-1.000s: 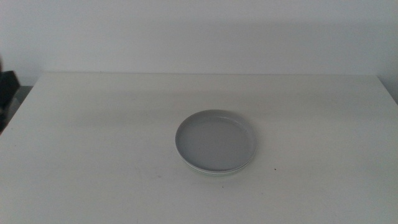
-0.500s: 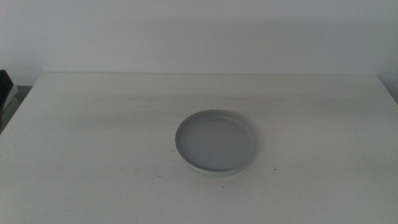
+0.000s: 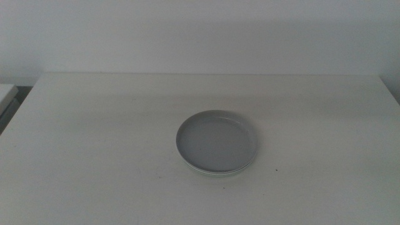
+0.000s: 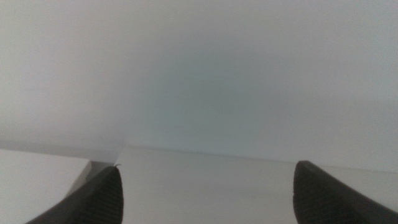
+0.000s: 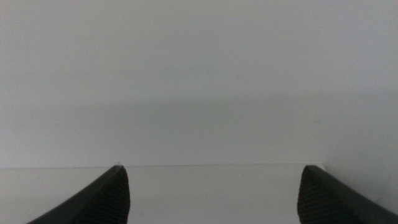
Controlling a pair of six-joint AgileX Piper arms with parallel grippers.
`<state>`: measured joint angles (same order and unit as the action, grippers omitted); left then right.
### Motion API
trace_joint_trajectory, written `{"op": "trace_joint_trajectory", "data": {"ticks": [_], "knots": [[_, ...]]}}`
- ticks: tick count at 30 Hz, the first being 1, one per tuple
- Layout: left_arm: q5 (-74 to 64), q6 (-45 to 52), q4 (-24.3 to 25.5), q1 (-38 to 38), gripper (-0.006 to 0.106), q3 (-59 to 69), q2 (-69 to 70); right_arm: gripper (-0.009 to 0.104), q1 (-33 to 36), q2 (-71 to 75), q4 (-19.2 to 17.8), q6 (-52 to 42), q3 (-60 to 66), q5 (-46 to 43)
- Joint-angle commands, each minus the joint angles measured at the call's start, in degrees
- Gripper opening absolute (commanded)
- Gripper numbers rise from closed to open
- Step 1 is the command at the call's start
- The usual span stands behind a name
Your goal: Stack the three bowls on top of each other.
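The light grey bowl [image 3: 216, 141] sits on top of a stack at the middle of the white table [image 3: 94, 137]. Below it only thin pale rims [image 3: 215, 173] show, so the white and mint green bowls are mostly hidden and I cannot tell them apart. Neither arm shows in the middle view. My left gripper [image 4: 205, 193] is open and empty, facing the wall and the table's far part. My right gripper [image 5: 211, 193] is open and empty, also facing the wall. No bowl shows in either wrist view.
A small dark speck [image 3: 275, 169] lies on the table to the right of the stack. A pale surface [image 3: 6, 94] lies beyond the table's left edge. The wall [image 3: 200, 31] rises behind the table.
The dark left arm at the picture's left edge has drawn back out of the middle view. The bowl stack has not moved.
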<state>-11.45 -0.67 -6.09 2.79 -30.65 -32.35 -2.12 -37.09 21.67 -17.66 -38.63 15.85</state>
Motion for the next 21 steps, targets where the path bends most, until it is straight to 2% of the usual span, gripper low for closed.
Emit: {"op": "trace_joint_trajectory", "data": {"ticks": [1, 16, 19, 21], "knots": [[2.1, -0.9, 0.7, 0.0, 0.094, 0.2, 0.3, 0.093, 0.0, 0.2, -0.1, -0.2, 0.2, -0.5], [1.2, -0.9, 0.7, 0.0, 0.094, 1.9, 2.3, 0.093, 0.0, 0.2, -0.1, -0.2, 0.2, -0.5], [2.5, -0.9, 0.6, 0.0, 0.094, 4.4, 5.5, 0.093, 0.0, 1.4, -3.3, -0.2, 1.3, -1.3], [3.9, -0.9, 0.6, 0.0, 0.094, 7.4, 8.4, 0.093, -0.1, 4.4, -7.4, -0.2, 4.2, -3.3]]}}
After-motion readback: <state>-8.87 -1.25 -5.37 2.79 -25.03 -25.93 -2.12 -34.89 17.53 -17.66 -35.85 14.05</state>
